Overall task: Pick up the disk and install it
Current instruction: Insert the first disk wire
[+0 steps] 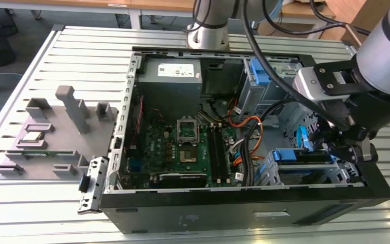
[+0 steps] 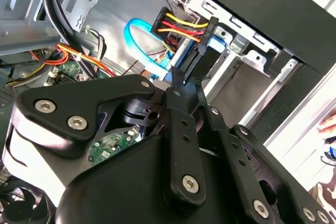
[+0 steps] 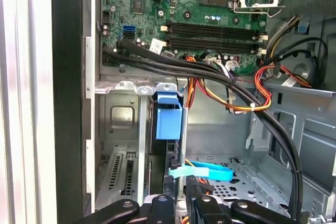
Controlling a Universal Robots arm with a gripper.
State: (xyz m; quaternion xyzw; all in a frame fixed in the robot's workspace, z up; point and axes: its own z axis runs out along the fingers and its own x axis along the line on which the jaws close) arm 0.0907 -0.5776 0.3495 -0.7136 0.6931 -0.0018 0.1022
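The gripper (image 3: pixel 178 184) is low inside the open computer case (image 1: pixel 249 206), at the drive cage (image 1: pixel 286 170) in the case's near corner on the exterior view's right. Its two black fingers (image 3: pixel 167 190) stand close together, with only a narrow slot between them. The disk (image 3: pixel 169 121) sits in the cage, and the gripper is at the wired connector on its end, not clenched on the disk, although the spot itself is partly covered by the gripper's own body. The disk stands on edge inside the cage, with a blue plastic rail on the side that is visible. Its long axis runs from the gripper toward the motherboard (image 3: pixel 210 19), along the cage wall. In the second wrist view the gripper (image 2: pixel 181 77) reaches the disk (image 2: pixel 205 51) at the end where a connector with yellow, red and black wires (image 2: pixel 176 27) is plugged in, and a light blue flat cable (image 2: pixel 142 45) makes a loop just beside it. In the exterior view the gripper (image 1: pixel 337 145) is mostly hidden behind the arm's wrist. The flat faces of the disk are covered by the cage and the gripper. Thick black cables (image 3: pixel 252 103) cross between the cage and the motherboard.
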